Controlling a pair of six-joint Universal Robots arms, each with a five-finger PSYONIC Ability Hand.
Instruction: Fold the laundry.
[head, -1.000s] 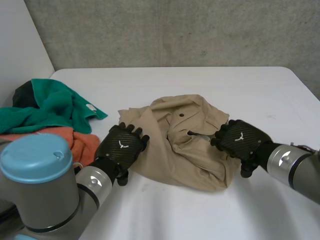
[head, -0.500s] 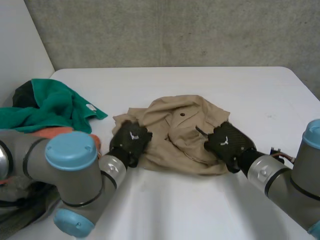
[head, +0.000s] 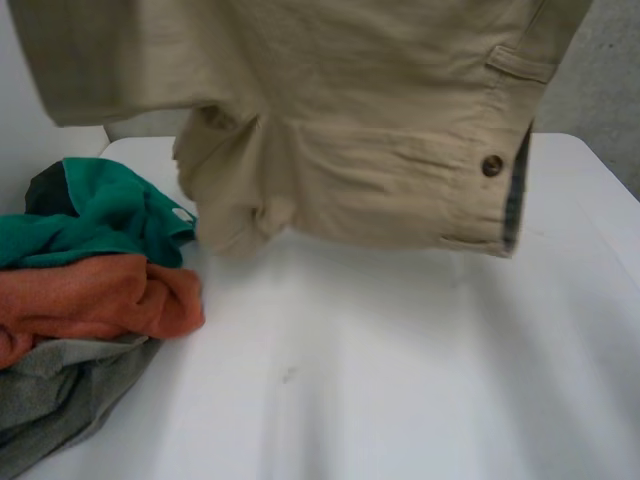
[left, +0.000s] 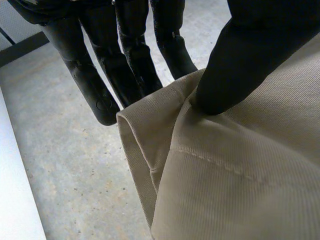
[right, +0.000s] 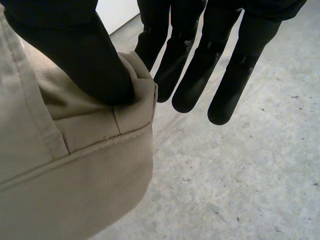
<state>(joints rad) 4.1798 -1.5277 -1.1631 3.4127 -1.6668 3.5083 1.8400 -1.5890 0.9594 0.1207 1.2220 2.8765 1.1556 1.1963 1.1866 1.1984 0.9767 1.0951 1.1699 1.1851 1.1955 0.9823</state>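
The left hand (left: 250, 50) pinches a hem of the beige garment (head: 350, 110) between its thumb and one finger; the other fingers are straight. The right hand (right: 75, 55) pinches another corner in the same way. The garment hangs above the table (head: 400, 380) at twelve o'clock, with a brown button (head: 491, 165) at its four o'clock. At nine o'clock lie green (head: 100, 215), orange (head: 90, 300) and grey (head: 60, 390) cloths. The green one has a white tag (head: 181, 213), too small to read.

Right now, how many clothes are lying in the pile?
4: green cloth on top, dark cloth behind it, orange cloth under it, grey cloth nearest the camera. Others may be hidden.
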